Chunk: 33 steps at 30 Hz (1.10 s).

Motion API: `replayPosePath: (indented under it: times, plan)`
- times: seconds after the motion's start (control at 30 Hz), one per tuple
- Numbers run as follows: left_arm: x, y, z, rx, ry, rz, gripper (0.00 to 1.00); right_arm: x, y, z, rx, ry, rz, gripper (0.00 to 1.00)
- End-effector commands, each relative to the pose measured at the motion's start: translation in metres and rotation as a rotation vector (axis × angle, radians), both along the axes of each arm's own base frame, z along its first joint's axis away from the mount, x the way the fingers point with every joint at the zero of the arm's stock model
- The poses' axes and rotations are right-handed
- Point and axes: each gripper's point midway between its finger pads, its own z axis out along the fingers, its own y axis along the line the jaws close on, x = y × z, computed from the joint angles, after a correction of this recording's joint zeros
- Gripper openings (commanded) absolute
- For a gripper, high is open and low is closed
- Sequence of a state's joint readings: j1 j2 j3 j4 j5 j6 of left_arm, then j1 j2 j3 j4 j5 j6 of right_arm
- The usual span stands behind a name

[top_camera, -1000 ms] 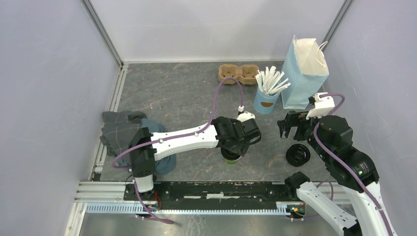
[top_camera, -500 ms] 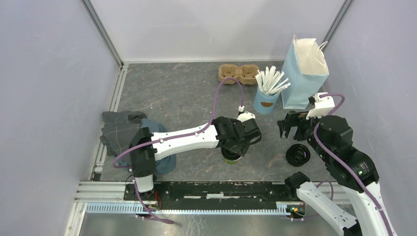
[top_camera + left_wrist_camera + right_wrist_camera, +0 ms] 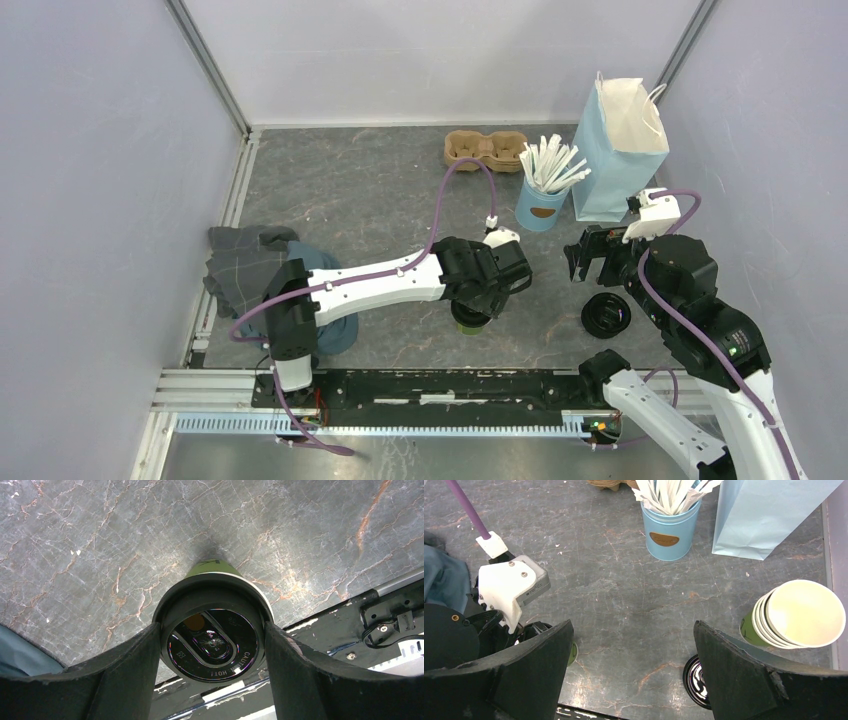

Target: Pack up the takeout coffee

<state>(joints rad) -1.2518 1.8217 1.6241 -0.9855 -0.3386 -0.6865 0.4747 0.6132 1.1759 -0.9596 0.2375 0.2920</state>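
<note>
No change from a second ago: both arms and every object sit where they were.

Left gripper [image 3: 212, 630]: reaches down over the takeout coffee [image 3: 212, 640], one finger pressed against each side of the black lid's rim, so it grips the cup. The cup stands upright on the grey table [image 3: 350, 190], near the front edge and about midway between the two arm bases. Its green wall shows below the lid in the left wrist view.

Right gripper [image 3: 631, 630]: jaws spread wide, nothing between them, held above the table to the right of the coffee.

Also noted:
- A loose black lid [image 3: 606, 315] lies flat under the right arm.
- A stack of lidless green cups [image 3: 794, 615] stands upright on the table to the right of the right gripper's finger, mouth turned toward the wrist camera.
- The blue bag [image 3: 620, 150] stands open at the back right.
- The light-blue cup of white sticks [image 3: 541, 205] is just to the left of the bag.
- A cardboard cup carrier [image 3: 485, 148] sits behind that cup.
- A crumpled cloth [image 3: 250, 265] lies at the left.
</note>
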Motion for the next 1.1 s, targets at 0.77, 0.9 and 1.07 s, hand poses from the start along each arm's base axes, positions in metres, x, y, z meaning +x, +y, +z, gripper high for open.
replayPosePath:
  times: [0.77,0.9,1.07]
  plan:
    - [0.007,-0.004,0.019,-0.014,-0.05,-0.037,0.77,0.002,0.001,0.003,0.012,-0.024,0.004,0.97]
    - [0.007,-0.003,0.03,-0.033,-0.054,-0.033,0.85,0.002,0.003,-0.005,0.01,-0.003,0.006,0.97]
    - [0.004,0.0,0.053,-0.08,-0.064,-0.033,1.0,0.006,-0.003,-0.025,-0.011,0.075,-0.054,0.97]
